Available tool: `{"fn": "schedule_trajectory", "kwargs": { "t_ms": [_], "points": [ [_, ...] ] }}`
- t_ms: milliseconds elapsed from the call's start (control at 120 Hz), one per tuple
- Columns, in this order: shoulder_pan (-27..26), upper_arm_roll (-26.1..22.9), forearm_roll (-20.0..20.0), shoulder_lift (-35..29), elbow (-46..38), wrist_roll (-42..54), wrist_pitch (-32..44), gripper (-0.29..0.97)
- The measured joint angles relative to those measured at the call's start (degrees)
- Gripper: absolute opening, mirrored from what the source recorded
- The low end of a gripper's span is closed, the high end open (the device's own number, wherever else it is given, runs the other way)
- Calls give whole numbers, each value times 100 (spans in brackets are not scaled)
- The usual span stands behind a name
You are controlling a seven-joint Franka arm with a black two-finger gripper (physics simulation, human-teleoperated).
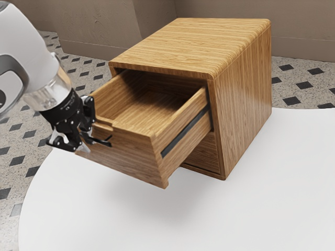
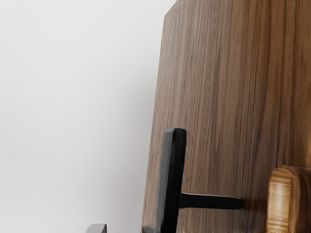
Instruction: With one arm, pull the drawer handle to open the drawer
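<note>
A wooden cabinet (image 1: pixel 241 94) stands on a white round table (image 1: pixel 209 209). Its upper drawer (image 1: pixel 136 149) is pulled far out toward the exterior view's left, and the inside is empty. My black gripper (image 1: pixel 78 138) is at the drawer front, by the black bar handle (image 1: pixel 103 140). Seen from the wrist, the handle (image 2: pixel 173 179) stands off the drawer front (image 2: pixel 233 97) on a short post. One grey fingertip (image 2: pixel 97 228) sits beside the handle with a gap between them. The gripper is open.
A lower drawer front (image 1: pixel 204 157) sits shut under the open one. The tiled floor (image 1: pixel 31 136) lies beyond the table's edge at the exterior view's left. A rounded wooden edge (image 2: pixel 286 199) shows close to the handle's post.
</note>
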Motion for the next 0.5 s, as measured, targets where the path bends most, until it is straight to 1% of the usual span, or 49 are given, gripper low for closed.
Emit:
{"fn": "schedule_trajectory", "kwargs": {
  "t_ms": [500],
  "points": [
    [2, -7, -32, -273, -258, -22, -39, 18]
  ]
}}
